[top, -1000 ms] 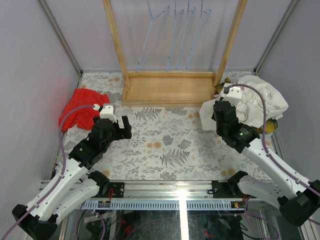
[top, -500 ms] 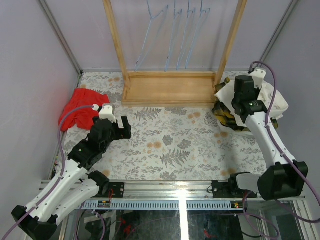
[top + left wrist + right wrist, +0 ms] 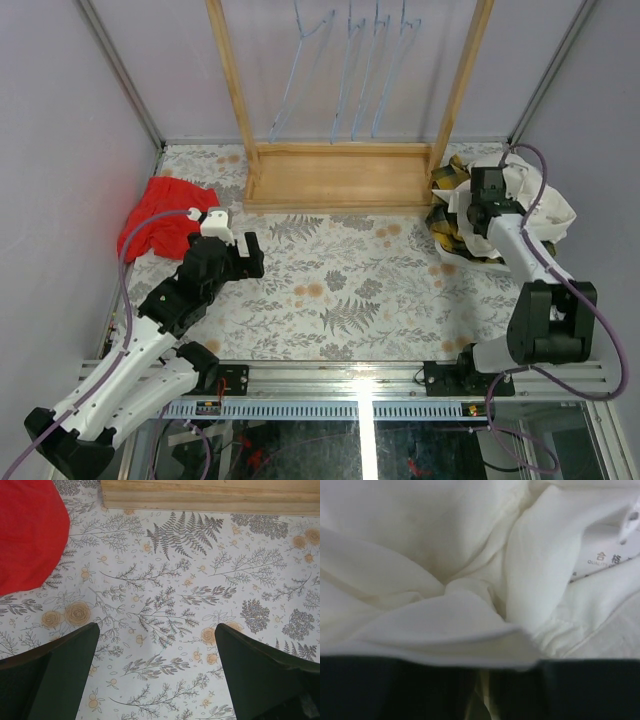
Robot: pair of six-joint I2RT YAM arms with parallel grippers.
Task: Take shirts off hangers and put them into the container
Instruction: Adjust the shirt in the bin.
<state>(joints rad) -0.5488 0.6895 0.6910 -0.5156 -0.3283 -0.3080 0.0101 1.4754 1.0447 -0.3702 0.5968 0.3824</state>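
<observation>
1. The hangers [image 3: 345, 85] are four thin light-blue wire ones. All are bare, and they hang side by side at the back, slightly slanted.
2. The shirts [image 3: 520, 210] lie in one crumpled heap at the far right.
3. A white shirt [image 3: 445, 580] tops the heap in deep soft folds, with a printed label [image 3: 600, 562] showing near its edge.
4. The plaid shirt [image 3: 447, 222], yellow and black, pokes out at the heap's left side.
5. The container is buried under the heap and cannot be made out.

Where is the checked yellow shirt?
Find the wooden rack frame at the back. Right of its right post lies a clothes heap. The yellow-and-black plaid shirt pokes from its left edge, the only patterned fabric beside plain white shirts.
</observation>
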